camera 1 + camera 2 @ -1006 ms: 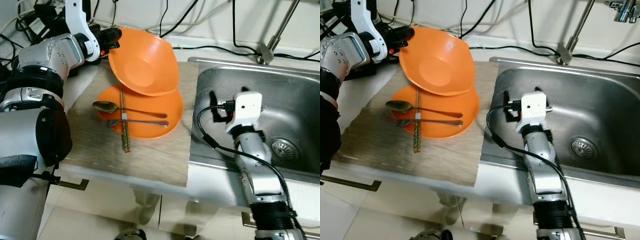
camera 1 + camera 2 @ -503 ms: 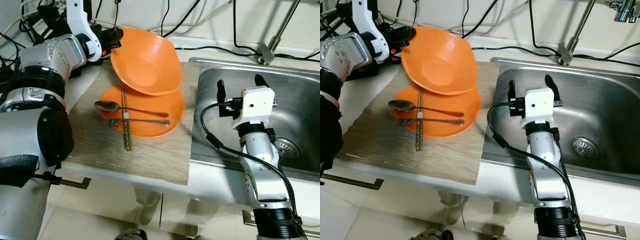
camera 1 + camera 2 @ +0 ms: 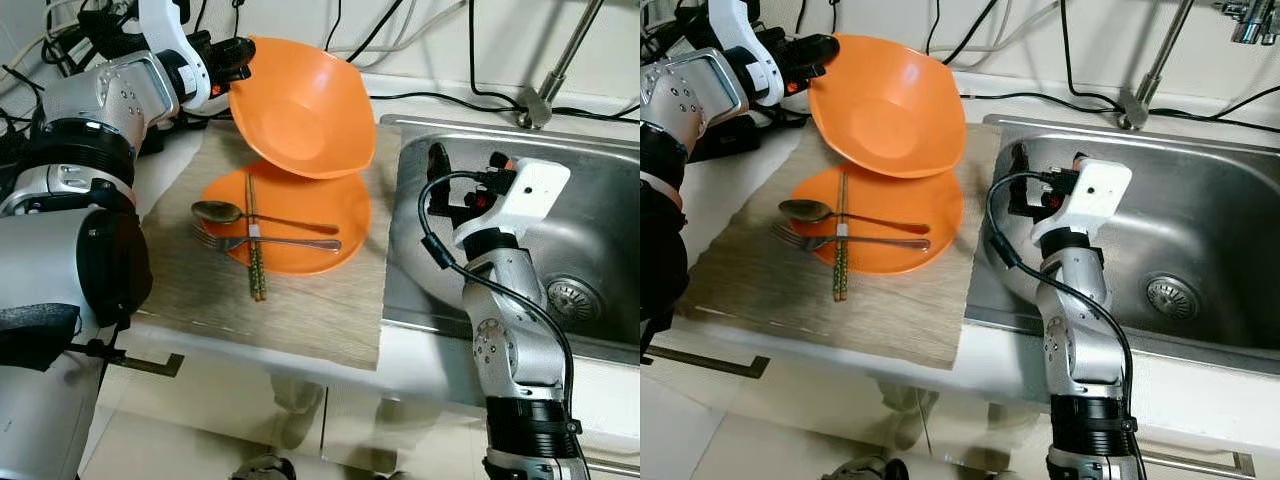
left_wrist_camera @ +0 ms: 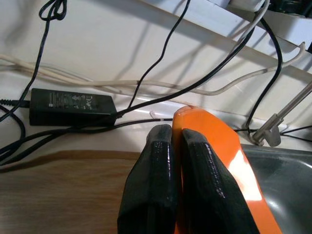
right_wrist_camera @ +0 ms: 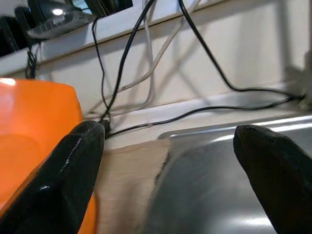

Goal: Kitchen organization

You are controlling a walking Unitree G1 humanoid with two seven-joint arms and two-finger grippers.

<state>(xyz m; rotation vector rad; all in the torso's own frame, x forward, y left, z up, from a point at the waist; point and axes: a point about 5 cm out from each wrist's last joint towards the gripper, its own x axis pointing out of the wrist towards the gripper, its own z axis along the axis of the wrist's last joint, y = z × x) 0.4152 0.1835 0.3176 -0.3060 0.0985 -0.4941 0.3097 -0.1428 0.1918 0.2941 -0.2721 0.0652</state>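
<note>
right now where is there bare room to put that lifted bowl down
The mat is bare along its near edge, in front of the plate. The sink floor right of the right gripper is open. The plate is crowded with spoon, fork, chopsticks. The left gripper holds the bowl.

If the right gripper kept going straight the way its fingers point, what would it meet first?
Probably the wall behind the sink: the right gripper, open above the sink, points toward it and the wooden mat's back edge. Depth is unclear.

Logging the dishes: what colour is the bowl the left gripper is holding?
Orange, plain, no pattern. The bowl shows best in the left eye view, its rim pinched by the left gripper.
</note>
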